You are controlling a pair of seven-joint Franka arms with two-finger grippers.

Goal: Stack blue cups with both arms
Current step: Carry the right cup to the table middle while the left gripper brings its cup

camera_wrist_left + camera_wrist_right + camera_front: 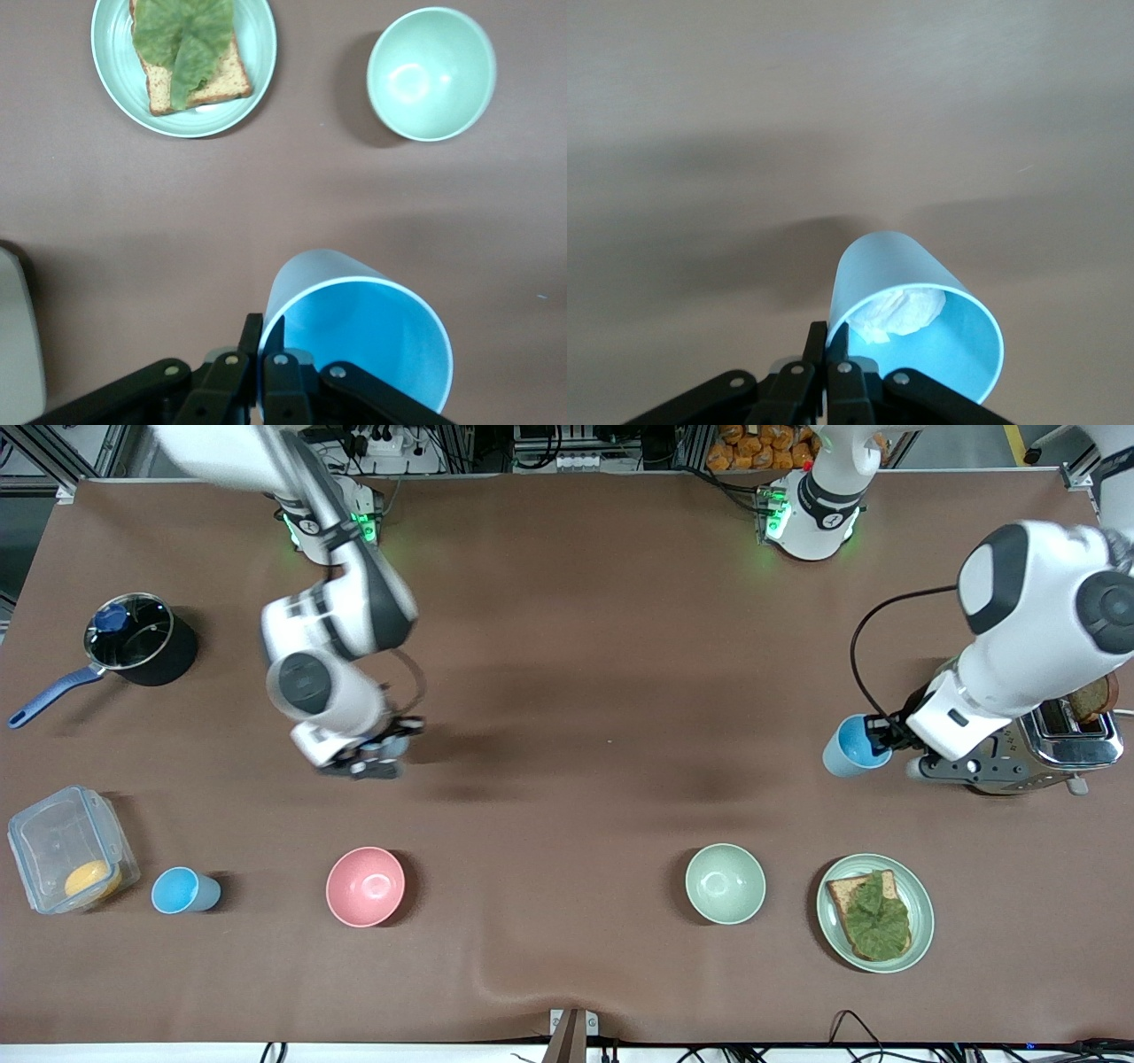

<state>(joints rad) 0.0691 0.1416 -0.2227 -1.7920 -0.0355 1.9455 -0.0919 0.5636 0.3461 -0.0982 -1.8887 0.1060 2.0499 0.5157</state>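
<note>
My left gripper (881, 733) is shut on the rim of a blue cup (853, 747), one finger inside and one outside, next to the toaster. In the left wrist view the gripper (263, 332) pinches that empty cup (354, 341). My right gripper (385, 748) is over the table above the pink bowl's side, and its cup is mostly hidden under the hand. In the right wrist view the gripper (828, 336) is shut on the rim of a blue cup (908, 292) with crumpled white paper (899, 312) inside. A third blue cup (184, 890) stands beside the clear container.
A pink bowl (365, 886), a pale green bowl (725, 883) and a plate with lettuce toast (875, 912) sit near the front camera. A toaster (1054, 744) is at the left arm's end. A black pot (133, 642) and a clear container (66, 850) are at the right arm's end.
</note>
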